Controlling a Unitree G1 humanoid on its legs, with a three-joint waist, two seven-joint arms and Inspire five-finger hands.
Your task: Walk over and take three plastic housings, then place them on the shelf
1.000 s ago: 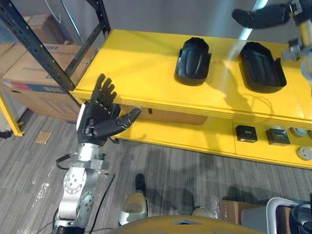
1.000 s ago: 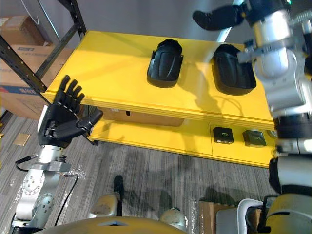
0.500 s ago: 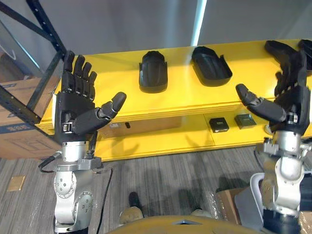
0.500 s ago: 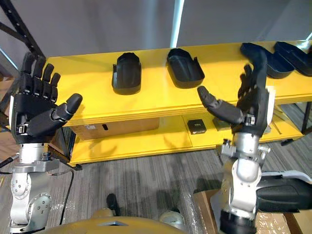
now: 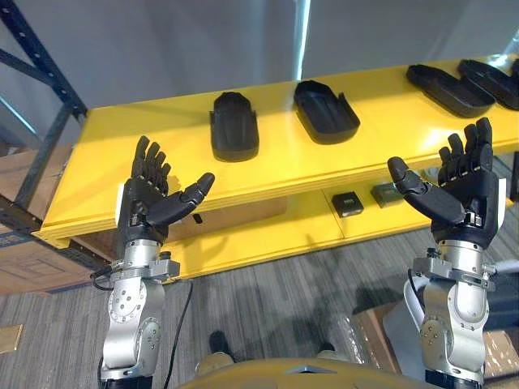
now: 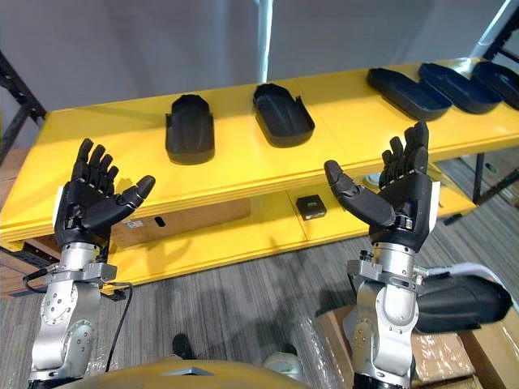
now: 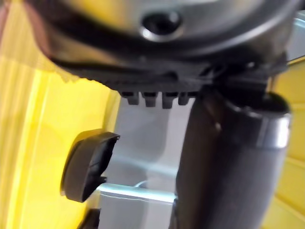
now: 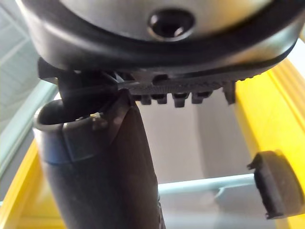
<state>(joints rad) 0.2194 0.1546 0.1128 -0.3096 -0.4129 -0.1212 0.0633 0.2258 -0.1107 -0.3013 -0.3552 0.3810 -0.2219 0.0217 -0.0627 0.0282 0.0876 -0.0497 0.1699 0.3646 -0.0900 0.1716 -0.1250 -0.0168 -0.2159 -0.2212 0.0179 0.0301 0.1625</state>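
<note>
Two black plastic housings (image 5: 234, 126) sat side by side mid-top of the yellow shelf (image 5: 105, 154), further housings (image 5: 450, 87) at its right end. In front, left robot hand (image 5: 150, 203) and right robot hand (image 5: 461, 194) were raised, fingers spread, empty.

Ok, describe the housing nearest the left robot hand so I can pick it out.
On the top level of the long yellow shelf lies a row of black housings. Take the leftmost housing, at the row's left end. Like its neighbour, it lies hollow side up.
</note>
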